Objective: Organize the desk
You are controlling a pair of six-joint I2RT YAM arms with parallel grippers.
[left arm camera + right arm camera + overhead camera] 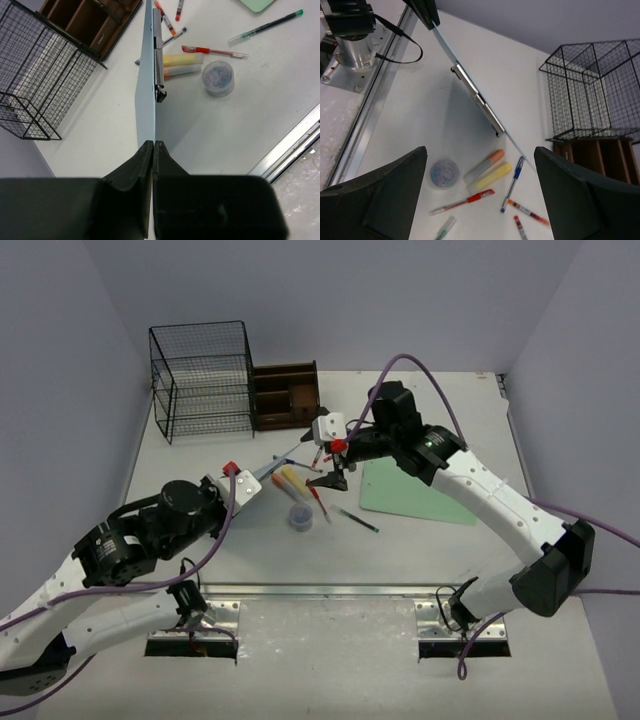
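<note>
The desk [400,550] is a white tabletop. My left gripper [152,144] is shut on a side edge of a thin light-blue clipboard [146,90]. The board is held on edge, its metal clip [159,75] facing the pens. From above, the clipboard [285,460] runs from the left gripper [258,478] toward the right one. My right gripper [480,152] hangs open over loose stationery, holding nothing: a yellow highlighter [492,176], an orange highlighter [484,165], a red pen [467,200] and a blue pen [514,181].
A black wire rack [205,380] and a brown wooden organiser [285,395] stand at the back left. A small round clear tub [300,517] and a green pen [357,519] lie mid-desk. A green pad [415,490] lies right. A metal rail [320,590] edges the front.
</note>
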